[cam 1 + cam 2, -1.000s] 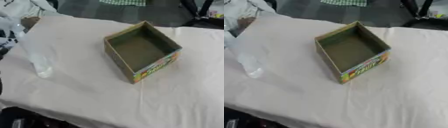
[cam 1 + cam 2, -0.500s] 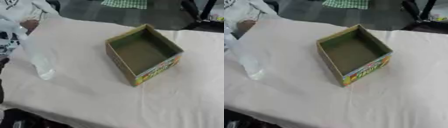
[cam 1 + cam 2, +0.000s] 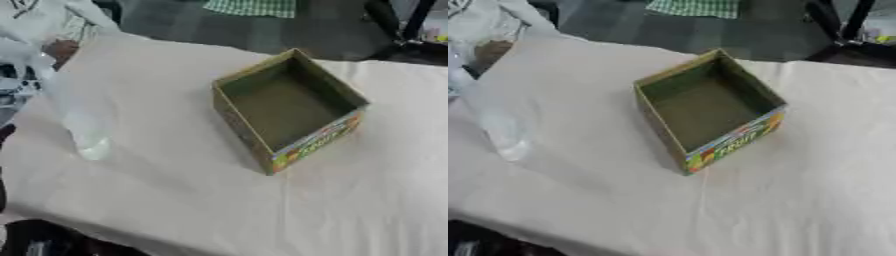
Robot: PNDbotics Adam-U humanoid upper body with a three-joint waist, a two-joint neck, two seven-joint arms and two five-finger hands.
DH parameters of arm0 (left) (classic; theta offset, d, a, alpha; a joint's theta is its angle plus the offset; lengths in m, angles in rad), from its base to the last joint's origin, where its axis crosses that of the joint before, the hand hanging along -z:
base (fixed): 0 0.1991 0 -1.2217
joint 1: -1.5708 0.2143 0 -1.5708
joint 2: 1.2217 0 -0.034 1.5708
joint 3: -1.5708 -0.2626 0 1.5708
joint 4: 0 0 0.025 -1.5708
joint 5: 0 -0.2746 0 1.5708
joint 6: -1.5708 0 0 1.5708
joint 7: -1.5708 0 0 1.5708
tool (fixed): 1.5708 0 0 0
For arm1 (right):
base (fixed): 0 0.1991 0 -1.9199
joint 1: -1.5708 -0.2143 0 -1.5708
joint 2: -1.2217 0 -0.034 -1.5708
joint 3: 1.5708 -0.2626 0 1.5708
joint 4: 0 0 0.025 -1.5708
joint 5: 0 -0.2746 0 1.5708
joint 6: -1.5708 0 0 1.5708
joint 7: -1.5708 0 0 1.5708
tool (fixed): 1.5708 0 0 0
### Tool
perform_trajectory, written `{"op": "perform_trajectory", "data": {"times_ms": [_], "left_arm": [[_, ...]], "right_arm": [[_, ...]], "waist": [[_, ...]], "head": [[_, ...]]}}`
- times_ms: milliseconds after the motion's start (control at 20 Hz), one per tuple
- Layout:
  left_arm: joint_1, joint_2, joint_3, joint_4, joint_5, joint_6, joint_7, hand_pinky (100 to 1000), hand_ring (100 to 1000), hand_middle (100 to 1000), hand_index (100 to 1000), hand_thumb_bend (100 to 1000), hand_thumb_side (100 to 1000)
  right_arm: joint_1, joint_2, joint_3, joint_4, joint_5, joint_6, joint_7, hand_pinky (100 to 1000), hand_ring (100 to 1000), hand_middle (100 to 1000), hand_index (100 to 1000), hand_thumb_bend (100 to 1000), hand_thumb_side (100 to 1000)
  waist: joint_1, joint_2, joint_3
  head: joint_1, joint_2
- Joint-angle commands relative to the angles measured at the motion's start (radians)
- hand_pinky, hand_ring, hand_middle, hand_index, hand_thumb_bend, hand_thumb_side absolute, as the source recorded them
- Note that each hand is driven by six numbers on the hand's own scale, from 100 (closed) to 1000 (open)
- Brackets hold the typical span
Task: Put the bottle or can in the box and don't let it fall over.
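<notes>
A clear plastic bottle (image 3: 84,120) stands on the white cloth at the left, its base on the table and its top leaning toward the upper left. A dark and silver shape at the left edge, my left hand (image 3: 14,82), is apart from the bottle. An open cardboard box (image 3: 319,142) with a colourful printed front wall sits in the middle, turned at an angle, with nothing inside. The bottle is about a box width to the left of it. My right hand shows in neither view.
A white cloth (image 3: 184,200) covers the table. At the far left corner a person's hand (image 3: 59,50) and white sleeve rest by the table edge. Dark floor and stand legs lie beyond the far edge.
The whole picture has shifted a little, so the camera moved. The bottle and the box keep their places relative to each other.
</notes>
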Motion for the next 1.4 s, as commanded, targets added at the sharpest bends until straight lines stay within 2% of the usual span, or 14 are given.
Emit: {"op": "perform_trajectory", "data": {"times_ms": [50,450,850,1400], "left_arm": [[-0.002,0.014,0.024,-0.020,0.048,0.021,0.010,615,352,244,931,752,677],[-0.013,0.014,0.044,-0.020,0.121,0.042,0.019,612,352,243,935,752,675],[-0.059,0.006,0.049,-0.020,0.191,0.069,0.043,608,353,243,943,741,676],[-0.112,0.002,0.043,-0.020,0.257,0.142,0.096,608,358,248,986,734,678]], "right_arm": [[-0.009,-0.045,-0.010,-0.004,-0.004,-0.002,-0.001,793,723,642,838,100,692],[-0.010,-0.044,-0.010,0.000,-0.005,-0.002,-0.001,793,723,643,837,100,690],[-0.010,-0.044,-0.009,0.002,-0.007,-0.003,-0.002,793,723,642,837,100,690],[-0.012,-0.043,-0.007,0.004,-0.009,-0.004,-0.003,793,723,642,837,100,690]], "waist": [[-0.001,-0.008,-0.001],[-0.005,-0.011,-0.002],[-0.008,-0.012,-0.004],[-0.013,-0.012,-0.007]], "head": [[0.002,-0.011],[-0.007,-0.012],[-0.006,-0.006],[-0.001,-0.006]]}}
